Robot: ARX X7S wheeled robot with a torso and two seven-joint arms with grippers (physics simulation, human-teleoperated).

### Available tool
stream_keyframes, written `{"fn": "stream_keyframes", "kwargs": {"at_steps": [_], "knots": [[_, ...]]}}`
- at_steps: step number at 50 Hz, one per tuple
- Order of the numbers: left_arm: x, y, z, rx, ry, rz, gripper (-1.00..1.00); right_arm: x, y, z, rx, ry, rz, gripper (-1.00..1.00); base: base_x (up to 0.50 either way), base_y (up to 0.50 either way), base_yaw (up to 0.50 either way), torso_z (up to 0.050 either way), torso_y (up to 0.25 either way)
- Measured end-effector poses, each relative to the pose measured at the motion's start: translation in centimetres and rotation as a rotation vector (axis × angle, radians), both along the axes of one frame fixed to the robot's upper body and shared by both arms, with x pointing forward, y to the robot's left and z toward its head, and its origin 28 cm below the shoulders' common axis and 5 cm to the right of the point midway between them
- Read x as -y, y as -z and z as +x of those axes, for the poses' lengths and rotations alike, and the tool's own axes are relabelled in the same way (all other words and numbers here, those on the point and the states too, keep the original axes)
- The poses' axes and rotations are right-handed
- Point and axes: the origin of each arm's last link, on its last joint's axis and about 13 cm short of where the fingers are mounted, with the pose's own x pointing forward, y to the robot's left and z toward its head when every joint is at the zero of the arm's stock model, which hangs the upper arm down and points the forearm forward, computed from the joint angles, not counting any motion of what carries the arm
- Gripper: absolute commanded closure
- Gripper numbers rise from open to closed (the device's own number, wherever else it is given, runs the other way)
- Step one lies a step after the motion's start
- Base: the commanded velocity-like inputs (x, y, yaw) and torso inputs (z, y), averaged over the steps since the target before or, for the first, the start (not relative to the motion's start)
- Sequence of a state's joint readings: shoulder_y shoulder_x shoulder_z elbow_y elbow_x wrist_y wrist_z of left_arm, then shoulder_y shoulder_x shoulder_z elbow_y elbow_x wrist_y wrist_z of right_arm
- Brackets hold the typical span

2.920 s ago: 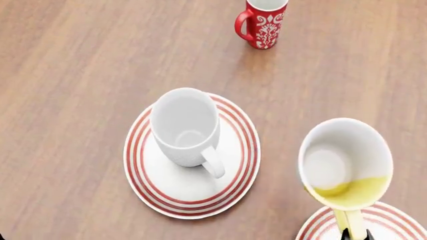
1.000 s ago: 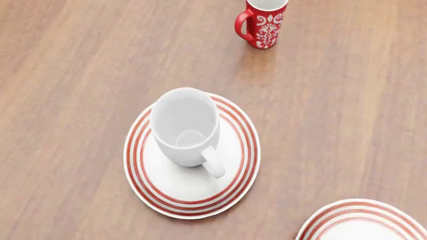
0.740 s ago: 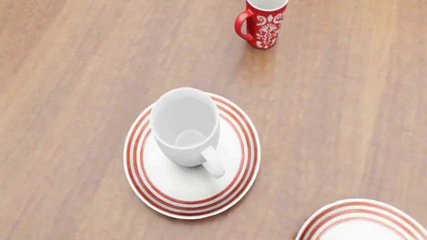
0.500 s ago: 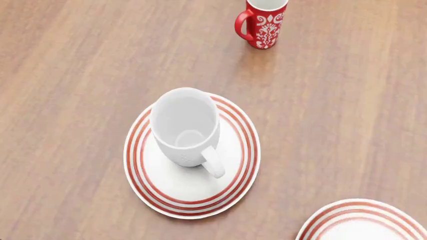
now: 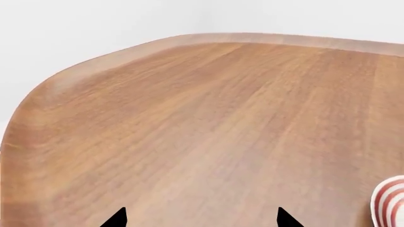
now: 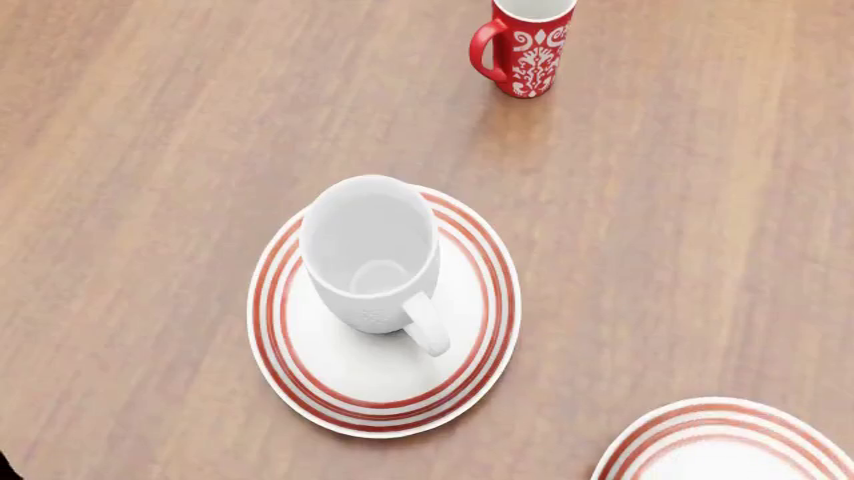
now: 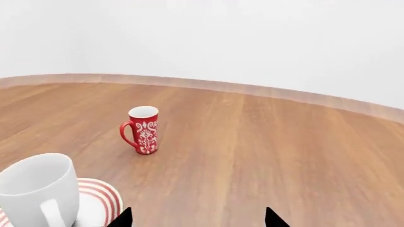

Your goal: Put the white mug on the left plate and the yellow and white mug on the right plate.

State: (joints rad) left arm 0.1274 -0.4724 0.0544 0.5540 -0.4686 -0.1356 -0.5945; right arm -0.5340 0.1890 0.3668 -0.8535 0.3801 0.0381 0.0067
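Observation:
The white mug stands upright on the left plate, its handle toward me. The right wrist view shows the same white mug and left plate off to one side. Only part of the right plate shows at the head view's lower right edge, and that part is bare. The yellow and white mug is out of view. My left gripper is open over bare wood. My right gripper is open too, with nothing between its tips. Only a sliver of my left gripper appears in the head view.
A red mug with white pattern stands upright at the far side of the wooden table; it also shows as the red mug ahead of my right gripper. The left wrist view shows the table's rounded corner and a red-ringed plate rim.
2.9 s ago the yellow and white mug hung above the right plate; by 1.0 s ago it had left the head view. A dark sliver now shows at the lower left corner.

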Motion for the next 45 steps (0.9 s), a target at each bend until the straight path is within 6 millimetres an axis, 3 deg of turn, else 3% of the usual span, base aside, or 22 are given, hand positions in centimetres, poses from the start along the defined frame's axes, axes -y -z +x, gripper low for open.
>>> {"fn": "stream_keyframes", "kwargs": {"at_steps": [12, 24, 32, 45], "knots": [[0.6, -1.5, 0.9, 0.024, 0.031, 0.048, -1.0, -0.5, -0.8, 6.0, 0.021, -0.041, 0.04, -1.0, 0.0, 0.0, 0.0, 0.0, 0.0], [1.7, -5.5, 2.6, 0.088, 0.088, 0.12, -1.0, -0.7, -1.4, 9.5, 0.091, -0.04, 0.121, -1.0, 0.0, 0.0, 0.0, 0.0, 0.0], [2.1, -9.1, 2.3, 0.164, 0.111, 0.137, -1.0, -1.6, -3.3, 9.3, 0.181, -0.063, 0.129, -1.0, 0.0, 0.0, 0.0, 0.0, 0.0], [1.9, -13.7, -0.1, 0.353, 0.106, 0.12, -1.0, -3.4, -7.2, 6.1, 0.384, -0.05, -0.013, -1.0, 0.0, 0.0, 0.0, 0.0, 0.0]]}}
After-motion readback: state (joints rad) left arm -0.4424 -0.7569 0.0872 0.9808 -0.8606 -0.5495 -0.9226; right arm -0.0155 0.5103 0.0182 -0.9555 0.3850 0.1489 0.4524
